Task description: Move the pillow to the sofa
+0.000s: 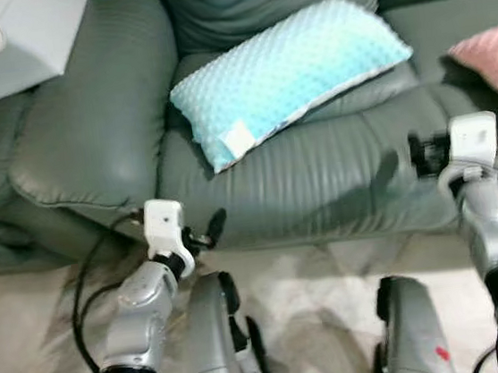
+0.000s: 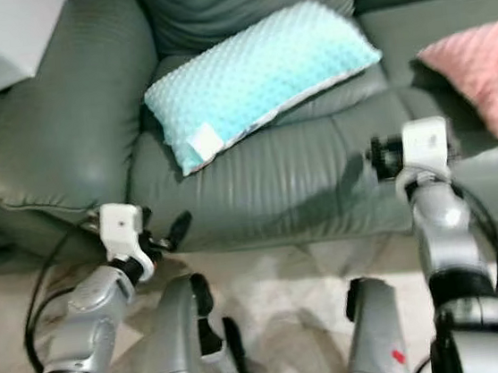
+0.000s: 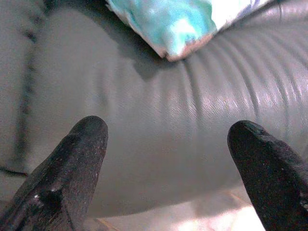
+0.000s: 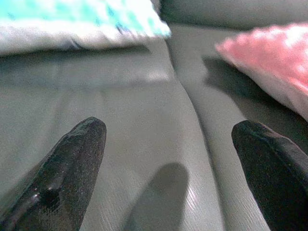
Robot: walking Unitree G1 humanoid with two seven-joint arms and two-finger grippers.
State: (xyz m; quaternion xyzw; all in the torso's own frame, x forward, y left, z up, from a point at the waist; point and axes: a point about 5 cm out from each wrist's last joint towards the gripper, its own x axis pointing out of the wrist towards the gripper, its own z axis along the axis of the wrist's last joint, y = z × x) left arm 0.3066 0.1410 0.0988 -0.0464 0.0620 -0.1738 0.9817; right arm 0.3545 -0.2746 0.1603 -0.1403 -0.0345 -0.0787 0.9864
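Both end effectors spread, pillow [image 1: 286, 74] on sofa [image 1: 320, 174]

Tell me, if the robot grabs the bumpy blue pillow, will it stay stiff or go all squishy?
Probably squishy: the blue pillow looks puffy and sags over the sofa seat. It likely weighs little for its size. Its dotted fabric looks soft, so open fingers should pinch in without slipping.

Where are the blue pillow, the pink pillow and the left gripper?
blue pillow [image 1: 294, 69], left eye view, middle of its dotted top face.
pink pillow [image 2: 483, 70], right eye view, middle of the part in frame.
left gripper [image 3: 166, 159], left wrist view, midway between its two black fingertips, over the sofa seat.
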